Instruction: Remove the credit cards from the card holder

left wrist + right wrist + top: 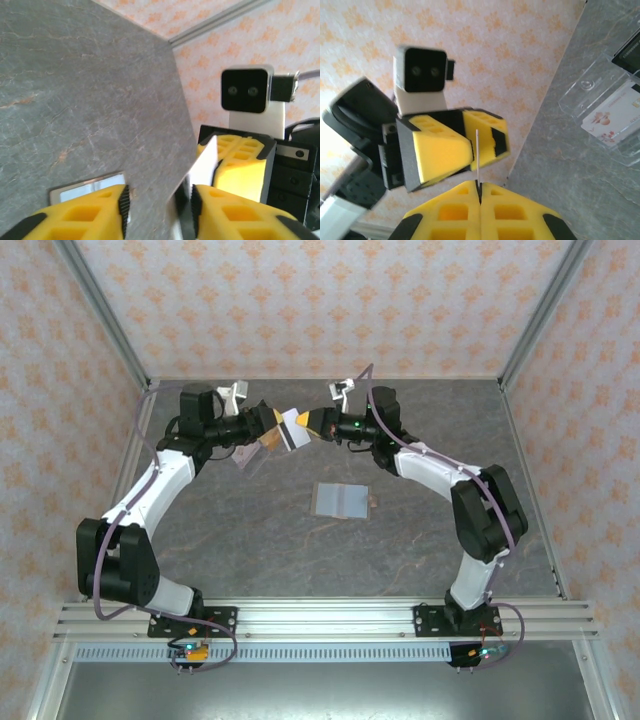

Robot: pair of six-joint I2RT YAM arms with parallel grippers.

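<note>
Grey counter (250,540), far end: right gripper (479,187) is clamped on a white card (202,165), left gripper (160,202) stands parted around it, and the card holder (342,500) lies open, well apart toward the bases.

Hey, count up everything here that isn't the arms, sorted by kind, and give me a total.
Card holder: 1
Clear plastic tray: 1
Cards: 2, a white card pinched in the right tool and a flowered card in the tray
Dark piece in the tray: 1
Total: 5
</note>
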